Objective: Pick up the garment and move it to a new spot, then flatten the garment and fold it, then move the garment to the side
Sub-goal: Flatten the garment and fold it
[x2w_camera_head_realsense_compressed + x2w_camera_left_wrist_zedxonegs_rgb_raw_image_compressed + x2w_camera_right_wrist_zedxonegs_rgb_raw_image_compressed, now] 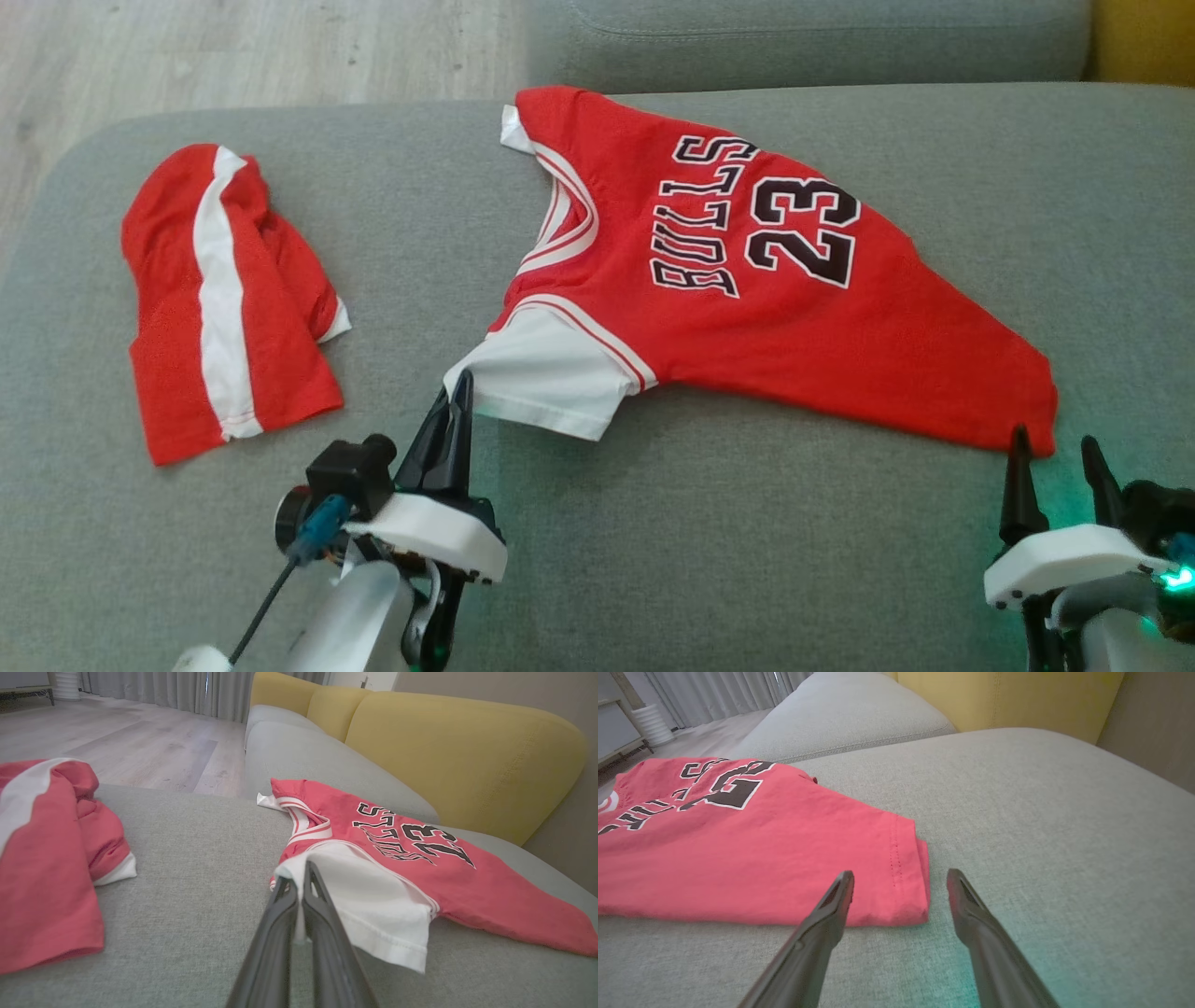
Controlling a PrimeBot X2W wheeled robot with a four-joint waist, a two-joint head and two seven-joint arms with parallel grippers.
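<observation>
Grey sofa cushion [747,560] holds your red jersey [794,308], spread across its middle. Your left end effector [461,387] is pinched shut on the white sleeve [551,378]; your right end effector [1055,441] stands open by the hem corner [1032,411]. Lift one side alone and the jersey may bunch up or slip.

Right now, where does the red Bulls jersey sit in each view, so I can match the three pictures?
Head view: jersey spans centre to right on the grey cushion.
Left wrist view: jersey right of centre, its white sleeve pinched by the left gripper.
Right wrist view: jersey at left, its hem corner at the open right gripper.
Shared landmark: the black 23 print.
</observation>
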